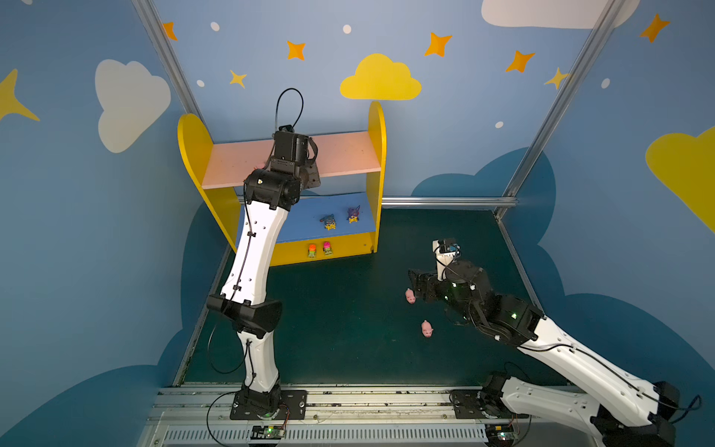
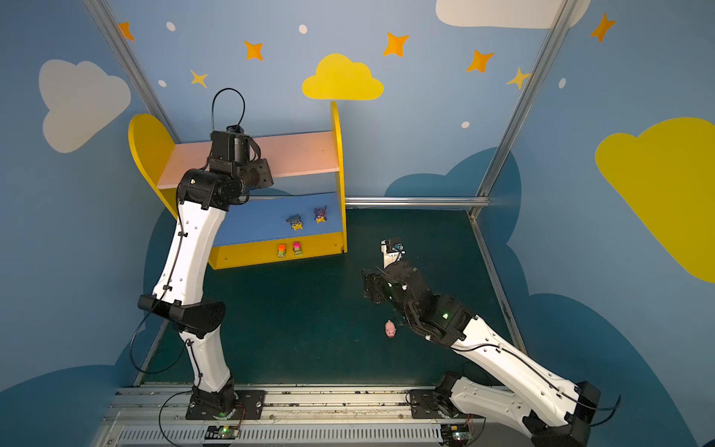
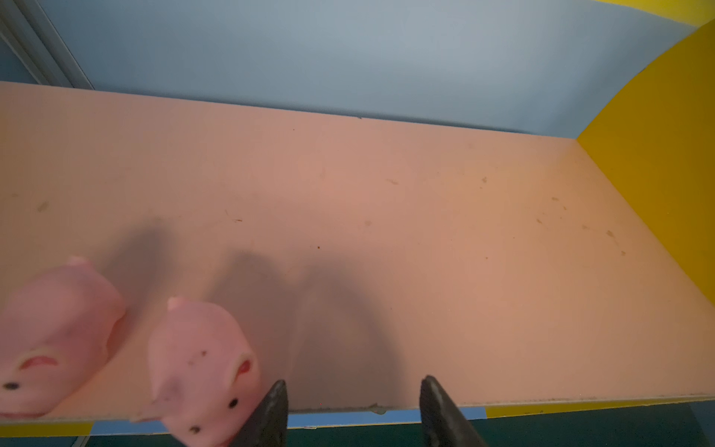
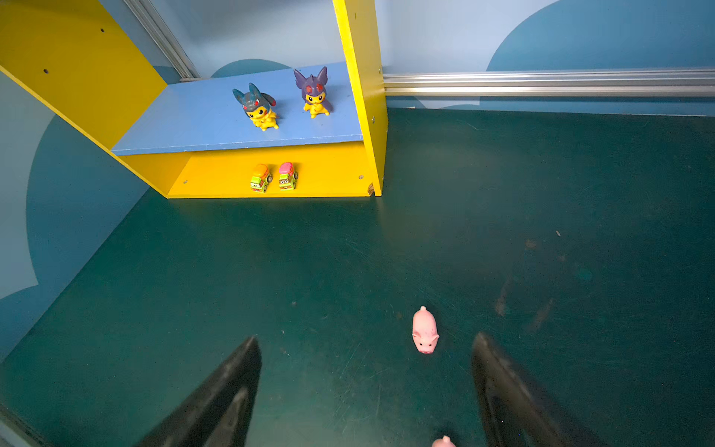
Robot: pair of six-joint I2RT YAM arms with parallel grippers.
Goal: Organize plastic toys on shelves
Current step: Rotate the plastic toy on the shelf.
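The shelves [image 1: 377,154] stand at the back left: a pink upper board [image 3: 387,213], a blue lower board [image 1: 294,224] and a yellow base [image 4: 329,182]. Two pink pigs [image 3: 58,333] [image 3: 201,367] sit on the pink board. Beside them my left gripper [image 3: 354,387] is open and empty, one finger against the nearer pig. Two yellow figures [image 1: 329,221] [image 1: 353,214] stand on the blue board. Two green cars [image 1: 312,250] [image 1: 327,248] are on the base. Two more pigs [image 1: 410,296] [image 1: 427,329] lie on the green table. Over them my right gripper [image 4: 365,340] hangs open.
Blue painted walls close in on three sides, with slanted metal posts [image 1: 557,104] in the corners. A metal rail [image 1: 445,201] runs along the back of the green table [image 1: 348,329]. The arm bases sit on a rail [image 1: 348,402] at the front.
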